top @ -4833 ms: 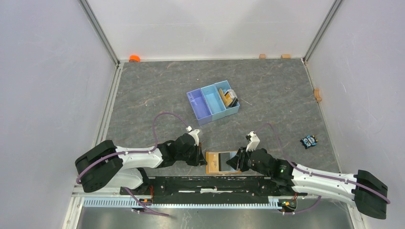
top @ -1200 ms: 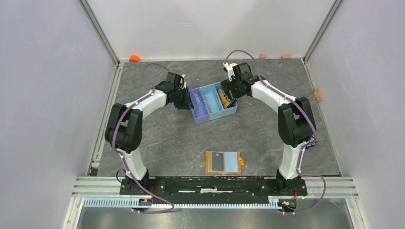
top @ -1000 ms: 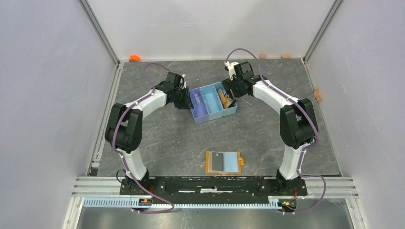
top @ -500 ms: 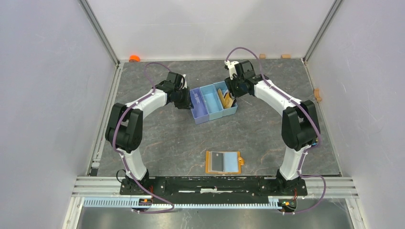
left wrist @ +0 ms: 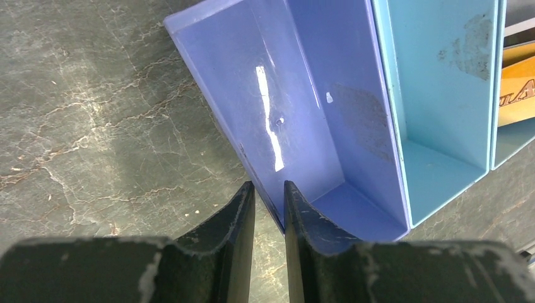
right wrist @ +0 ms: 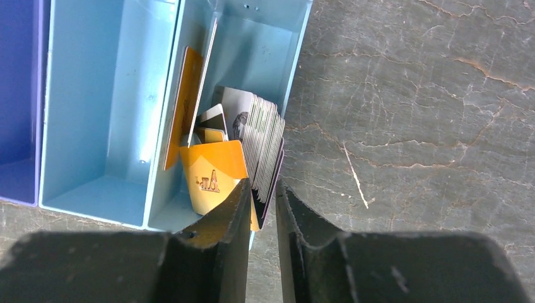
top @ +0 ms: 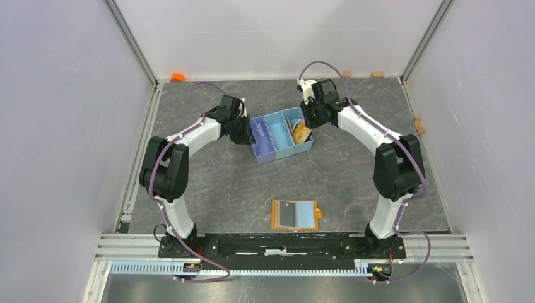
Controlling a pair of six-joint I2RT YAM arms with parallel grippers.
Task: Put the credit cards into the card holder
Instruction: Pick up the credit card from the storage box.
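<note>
The credit cards point(right wrist: 262, 142) are a fanned stack, grey with a gold-yellow card point(right wrist: 211, 170) in front, standing in the right compartment of the blue tray point(right wrist: 107, 95). My right gripper point(right wrist: 264, 192) is partly open around the stack's lower corner. In the top view, my right gripper point(top: 307, 126) hangs over that compartment with the cards point(top: 301, 133). Another gold card point(right wrist: 183, 107) leans on the divider. My left gripper point(left wrist: 269, 196) is shut on the tray's purple outer wall point(left wrist: 252, 164), also in the top view point(top: 245, 134). The card holder point(top: 295, 214) lies open near the front edge, grey and light-blue panels up.
The three-compartment tray point(top: 271, 136) sits mid-table; its purple point(left wrist: 315, 95) and middle compartments hold nothing. A small orange object point(top: 178, 77) and wooden blocks point(top: 346, 74) lie along the back wall; another block point(top: 419, 125) is at the right wall.
My right gripper has moved to the card stack in the tray compartment. My left gripper has closed on the tray wall. The wallet has not moved.
</note>
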